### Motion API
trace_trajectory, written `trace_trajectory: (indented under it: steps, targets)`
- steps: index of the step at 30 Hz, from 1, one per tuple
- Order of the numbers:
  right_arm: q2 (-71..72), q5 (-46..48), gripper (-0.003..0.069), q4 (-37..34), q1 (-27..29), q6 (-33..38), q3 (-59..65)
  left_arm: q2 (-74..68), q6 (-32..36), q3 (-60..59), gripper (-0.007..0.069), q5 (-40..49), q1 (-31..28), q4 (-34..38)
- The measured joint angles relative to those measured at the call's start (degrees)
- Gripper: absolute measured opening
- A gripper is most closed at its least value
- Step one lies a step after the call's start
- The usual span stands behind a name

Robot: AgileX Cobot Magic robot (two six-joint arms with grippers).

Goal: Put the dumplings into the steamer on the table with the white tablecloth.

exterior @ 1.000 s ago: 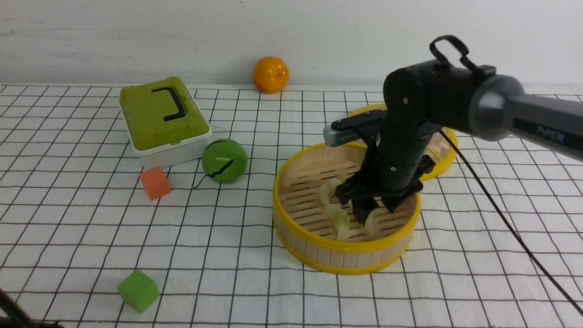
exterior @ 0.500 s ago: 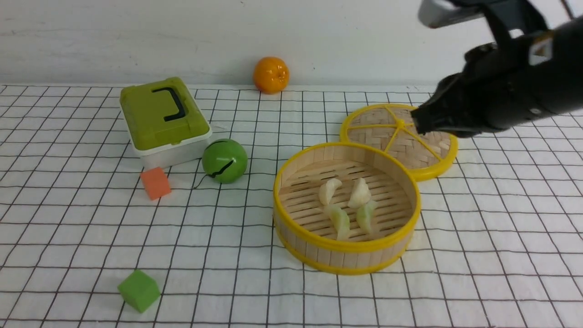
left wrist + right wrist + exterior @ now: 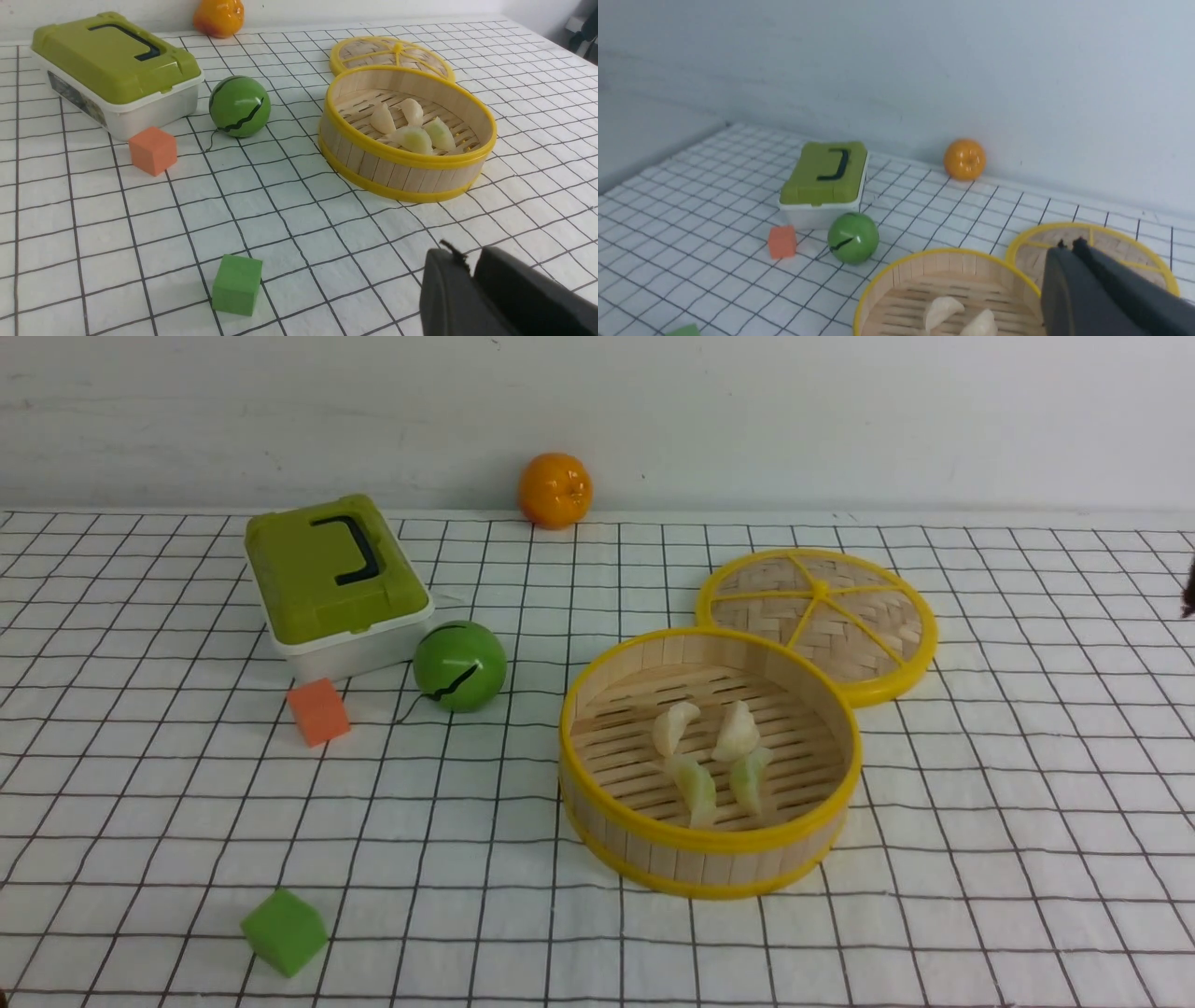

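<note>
Honestly, the dumplings look like light little things, and my guess is a firm rubbery or smooth plastic toy that could skid if pinched at a thin tip, so I'd grab one across its fat middle, nothing too delicate. Looks-wise they're small crescents, two creamy white (image 3: 737,732) (image 3: 669,728) and two with a pale green tint (image 3: 748,780) (image 3: 695,789), kinda matte. All four sit loosely grouped on the slatted floor of the bamboo steamer (image 3: 711,841), which has yellow rims and stands on the white tablecloth (image 3: 1006,821) with its black grid. The woven lid (image 3: 817,607) is just behind it, off to the right, and the green striped ball (image 3: 460,665) is over on the left, near the orange cube (image 3: 319,711). Right gripper (image 3: 1073,245) is closed with nothing in it, away from the basket. Left gripper (image 3: 455,249) has its tips close together, also nothing held, but can't tell if it's fully closed. So I'd call the job basically done, no more grabbing needed.
</note>
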State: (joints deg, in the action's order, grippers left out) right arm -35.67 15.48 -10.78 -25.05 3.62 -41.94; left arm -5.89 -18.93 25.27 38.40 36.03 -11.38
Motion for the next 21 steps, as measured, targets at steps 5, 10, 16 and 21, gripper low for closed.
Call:
trace_trajectory:
  steps: [5,10,16,21]
  targets:
    - [5.0,-0.6,-0.0018,0.3,0.0,0.0,2.9,0.0,0.0,0.0,0.009,0.0,0.0,-0.1]
    - [5.6,-0.2,-0.0018,0.4,0.0,0.0,3.8,0.0,0.0,0.0,0.0093,0.0,0.0,-0.1]
    - [5.6,0.5,-0.0015,0.9,0.0,0.0,4.3,0.0,0.0,0.0,0.0093,0.0,0.0,-0.1]
    - [5.9,0.1,-0.0015,2.8,0.0,0.0,5.8,0.0,0.0,0.0,0.0097,0.0,0.0,-0.1]
